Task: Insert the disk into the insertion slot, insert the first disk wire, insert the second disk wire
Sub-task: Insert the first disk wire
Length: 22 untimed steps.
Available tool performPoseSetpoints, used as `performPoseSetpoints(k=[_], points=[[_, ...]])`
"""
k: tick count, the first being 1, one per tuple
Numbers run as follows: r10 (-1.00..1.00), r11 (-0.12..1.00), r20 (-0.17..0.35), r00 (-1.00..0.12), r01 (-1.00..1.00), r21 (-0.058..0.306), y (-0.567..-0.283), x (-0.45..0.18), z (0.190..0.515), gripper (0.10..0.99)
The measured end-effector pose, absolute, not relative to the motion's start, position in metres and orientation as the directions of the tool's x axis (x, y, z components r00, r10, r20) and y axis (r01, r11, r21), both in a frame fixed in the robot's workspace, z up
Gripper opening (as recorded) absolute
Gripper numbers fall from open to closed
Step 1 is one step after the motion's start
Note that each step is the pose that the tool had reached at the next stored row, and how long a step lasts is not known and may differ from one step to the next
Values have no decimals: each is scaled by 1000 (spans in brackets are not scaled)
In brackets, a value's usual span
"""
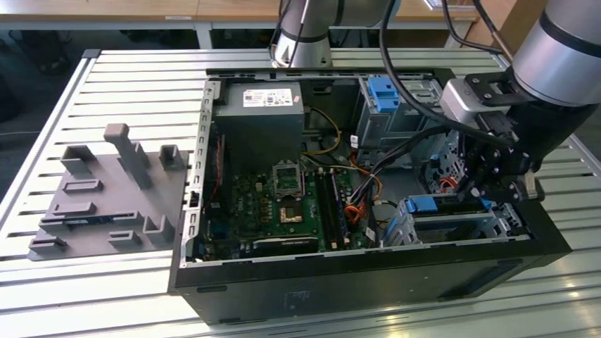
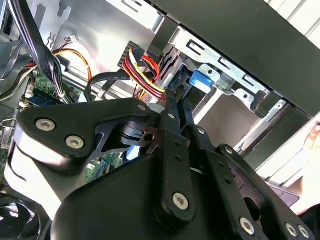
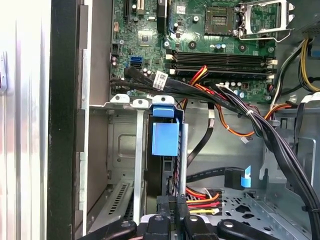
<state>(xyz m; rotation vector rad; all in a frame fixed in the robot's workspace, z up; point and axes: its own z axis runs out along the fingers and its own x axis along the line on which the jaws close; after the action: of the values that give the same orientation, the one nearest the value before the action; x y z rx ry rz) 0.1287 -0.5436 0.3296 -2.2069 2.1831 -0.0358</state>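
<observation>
Disk (image 1: 437, 205), identified by its bright blue carrier, is seated in the insertion slot (image 1: 406, 227), the low bay of perforated silver sheet metal at the corner of the open computer case (image 1: 376, 282) towards the exterior view's right. In the first wrist view the disk (image 3: 165, 137) stands edge-on between the metal walls of the slot (image 3: 125, 145), with the blue carrier tab projecting at its end. The arm reaches down into the case over this bay, and the gripper (image 1: 481, 191) hangs just beside the disk's exposed end. In both wrist views the gripper (image 3: 172, 205) (image 2: 174, 95) has its fingers drawn together with only a thin gap between them; whether anything is pinched there cannot be made out. A red and yellow wire bundle (image 3: 202, 200) runs close past the fingertips. The motherboard (image 1: 281, 204) lies on the case floor, and the taller cage with a blue clip (image 1: 387, 95) stands well apart at the far side. A grey fixture plate (image 1: 103, 204) rests on the slatted table (image 1: 94, 296) beside the case.
</observation>
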Motion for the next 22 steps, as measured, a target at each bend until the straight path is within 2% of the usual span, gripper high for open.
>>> performPoseSetpoints(k=[11,12,22], points=[[-1000,-11,-9,11,-999,-43,-544,129,328,180],[-1000,-11,-9,11,-999,-43,-544,129,328,243],[-1000,-11,-9,11,-999,-42,-544,129,337,243]])
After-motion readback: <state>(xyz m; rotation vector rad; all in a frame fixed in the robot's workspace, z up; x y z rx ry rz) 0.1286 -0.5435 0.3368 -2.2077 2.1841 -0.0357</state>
